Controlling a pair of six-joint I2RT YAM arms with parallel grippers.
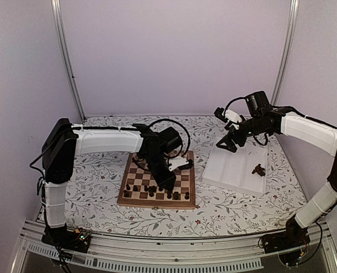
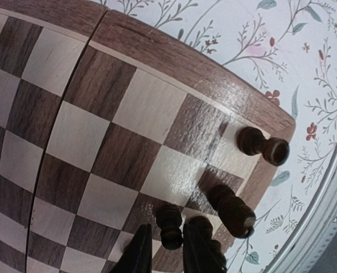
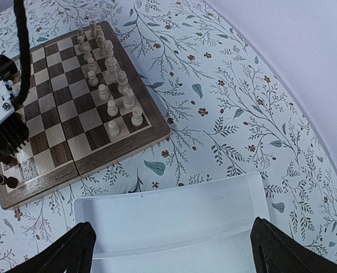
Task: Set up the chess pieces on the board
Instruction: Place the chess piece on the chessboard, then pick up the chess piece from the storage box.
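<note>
The left arm (image 1: 100,139) reaches over the board (image 1: 157,198), low down near the board's bottom right corner. In the left wrist view, its jaws are narrow and stand on both sides of one dark piece (image 2: 169,226) at the bottom middle of the frame. The piece stands up on a square. The jaws are opening to let it go.

Two more dark pieces (image 2: 262,146) stand just to its right, by the board's edge. The pale pieces (image 3: 109,85) stand in rows on the other side of the board.

The right arm (image 1: 305,128) hangs above the white tray (image 1: 231,170). Its jaws are wide apart and hold nothing. A few dark pieces in the tray (image 1: 258,169) lie at the tray's right side.

I think this step is putting one dark piece on its square. Next, the left jaws should open more and go straight up, so they don't knock over the pieces beside them. Then the right jaws need to go down to the pieces in the tray and pick one up.
</note>
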